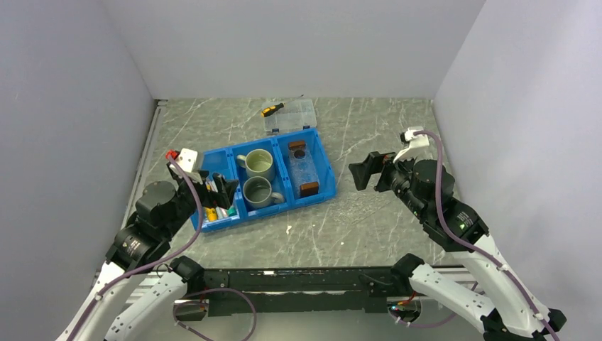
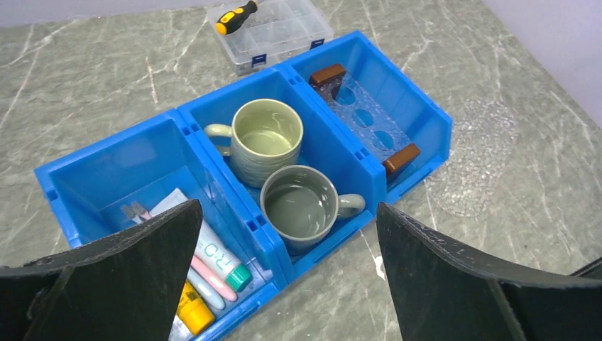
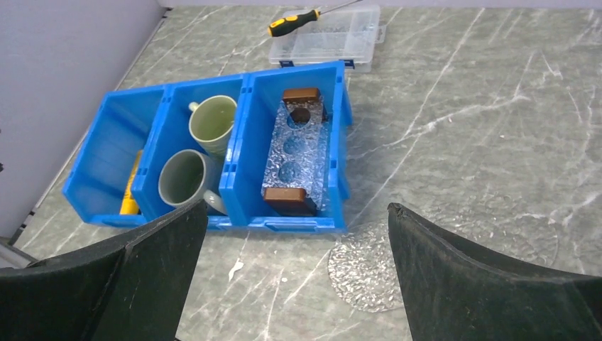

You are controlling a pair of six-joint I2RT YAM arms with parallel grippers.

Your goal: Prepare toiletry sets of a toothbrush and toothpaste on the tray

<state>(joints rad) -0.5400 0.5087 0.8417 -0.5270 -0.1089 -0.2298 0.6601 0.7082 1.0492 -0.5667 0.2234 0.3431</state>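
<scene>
- Left wrist view shows the toothpaste [image 2: 213,252] and the toothbrush [image 2: 213,280] lying in the left compartment of the blue bin [image 2: 85,177].
- The left fingers [image 2: 128,270] hang over them, spread wide and empty.
- The tray [image 3: 294,153] sits in the right compartment, with nothing on it.
- The right fingers [image 3: 483,284] are also wide apart and hold nothing.
- I judge that no set is made yet, so all the work is left.

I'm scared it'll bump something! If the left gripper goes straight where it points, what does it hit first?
Probably the right gripper, across the table from the left gripper, though depth is unclear.
</scene>
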